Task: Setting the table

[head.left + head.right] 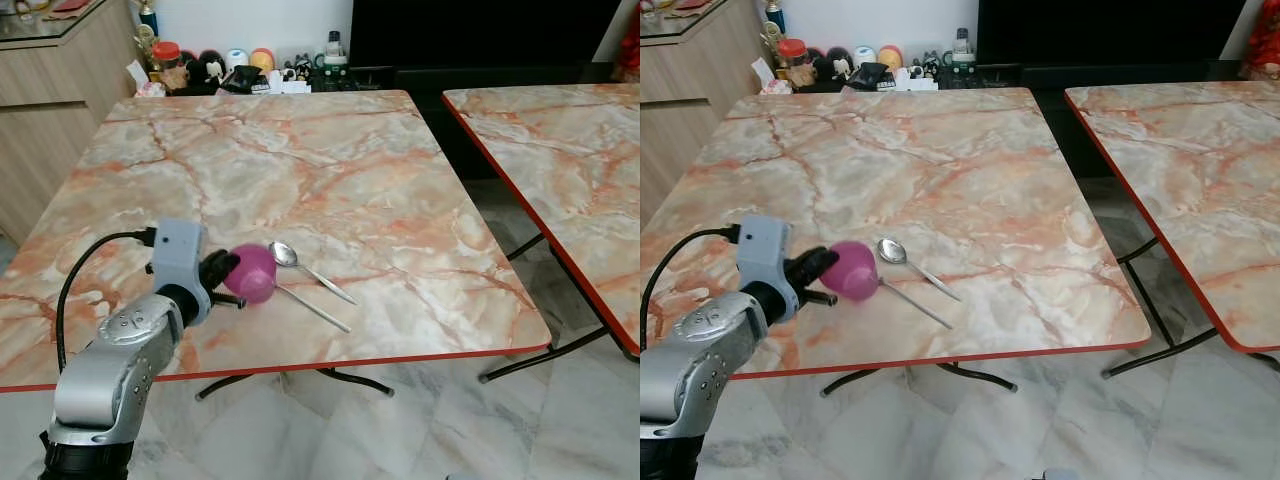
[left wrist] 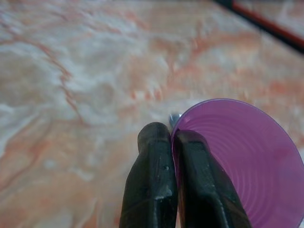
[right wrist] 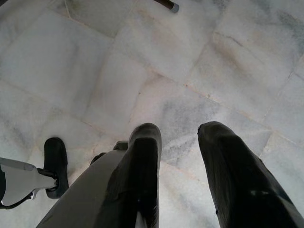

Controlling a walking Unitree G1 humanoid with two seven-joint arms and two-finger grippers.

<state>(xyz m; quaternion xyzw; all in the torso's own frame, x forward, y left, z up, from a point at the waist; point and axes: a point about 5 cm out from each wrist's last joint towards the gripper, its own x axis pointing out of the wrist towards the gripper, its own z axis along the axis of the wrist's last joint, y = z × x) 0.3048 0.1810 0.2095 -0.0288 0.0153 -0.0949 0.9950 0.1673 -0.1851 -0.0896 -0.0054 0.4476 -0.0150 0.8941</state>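
floor: pale marble tiles | table: orange-veined marble top, red edge, black legs | second table: same, apart | cabinet: light wood | shelf: clutter, white wall behind

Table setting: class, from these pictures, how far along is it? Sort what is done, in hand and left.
Done: a spoon and a thin utensil lie near the front edge of the marble table. In hand: the left hand pinches the rim of a purple cup, tilted at the table. Left: standing it by the spoon. The right hand hangs open over the floor.
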